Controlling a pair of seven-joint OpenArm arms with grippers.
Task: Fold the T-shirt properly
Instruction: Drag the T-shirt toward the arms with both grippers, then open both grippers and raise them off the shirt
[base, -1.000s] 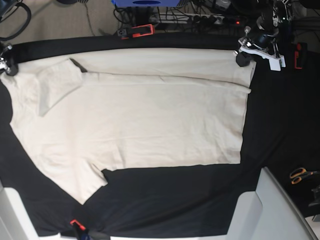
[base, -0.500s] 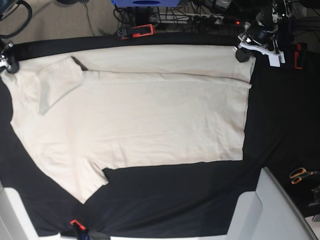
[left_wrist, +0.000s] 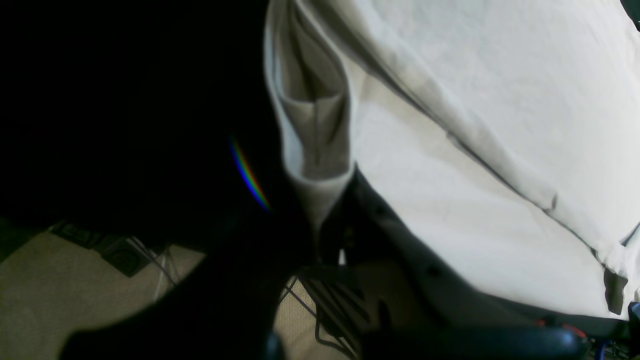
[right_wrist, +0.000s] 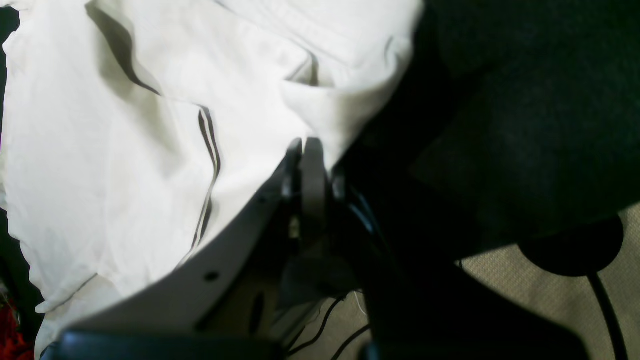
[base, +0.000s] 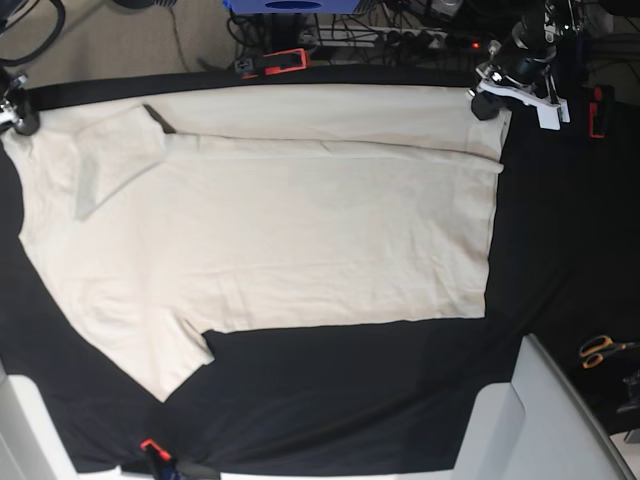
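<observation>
T-shirt (base: 280, 240) lies spread flat on the black tablecloth (base: 380, 400), far long edge folded over into a band along the back. Left gripper (base: 487, 100) sits at the far hem corner, on the right in the base view, jaws clamped on a pinch of that hem (left wrist view shows the T-shirt (left_wrist: 475, 125) bunching at the left gripper (left_wrist: 320, 225)). Right gripper (base: 14, 118) is at the far shoulder corner, on the left in the base view, jaws likewise closed on fabric; right wrist view has the T-shirt (right_wrist: 125, 150) gathered at the right gripper (right_wrist: 310, 150). Count: one T-shirt, two grippers, one pair of orange-handled scissors (base: 603, 350) near the cloth's right edge, well apart from the shirt.
</observation>
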